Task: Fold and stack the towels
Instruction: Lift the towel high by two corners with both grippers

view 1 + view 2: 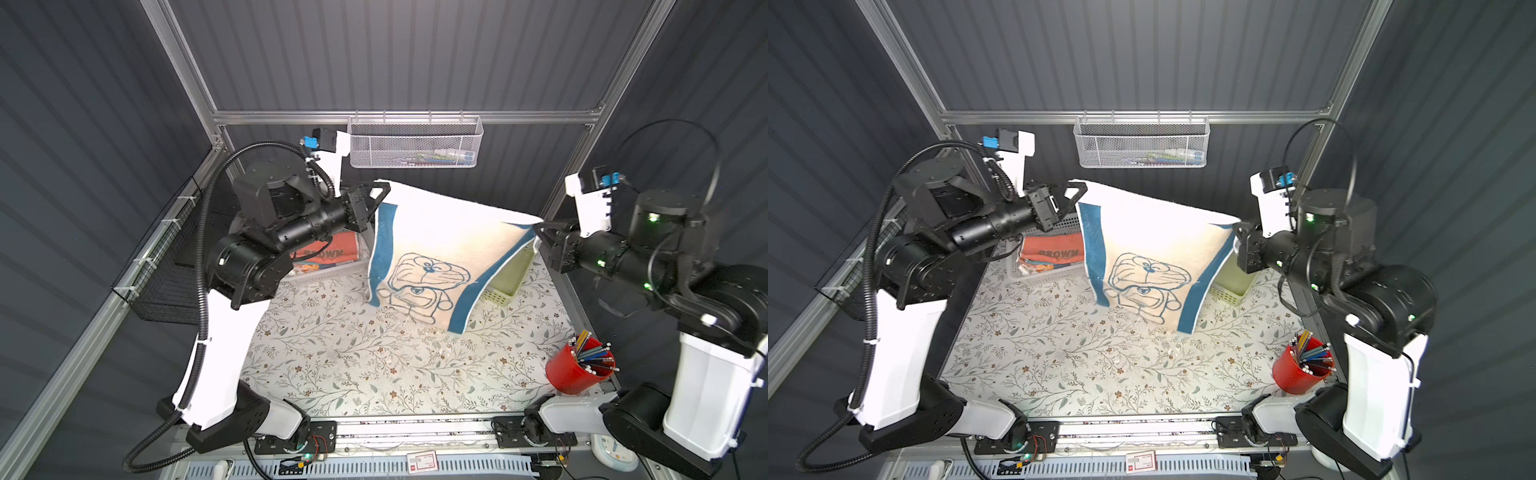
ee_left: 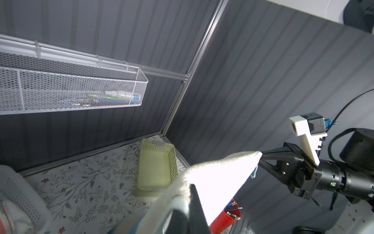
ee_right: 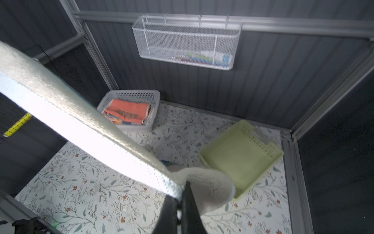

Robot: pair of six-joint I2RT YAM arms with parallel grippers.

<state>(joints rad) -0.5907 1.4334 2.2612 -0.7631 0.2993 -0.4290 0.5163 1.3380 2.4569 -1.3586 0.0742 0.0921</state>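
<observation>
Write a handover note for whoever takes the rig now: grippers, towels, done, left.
Left gripper: shut on one top corner of the cream terry towel with blue side bands and a line-drawn cartoon figure.
Right gripper: shut on its other top corner.
The towel hangs spread between them over the flower-patterned table covering, unfolded.
Done: a folded coral-orange "BROWN" towel lies on top in the white perforated plastic basket, back left; layers beneath are unclear.
Left: lay the held towel flat, fold it, add it on top there.
</observation>
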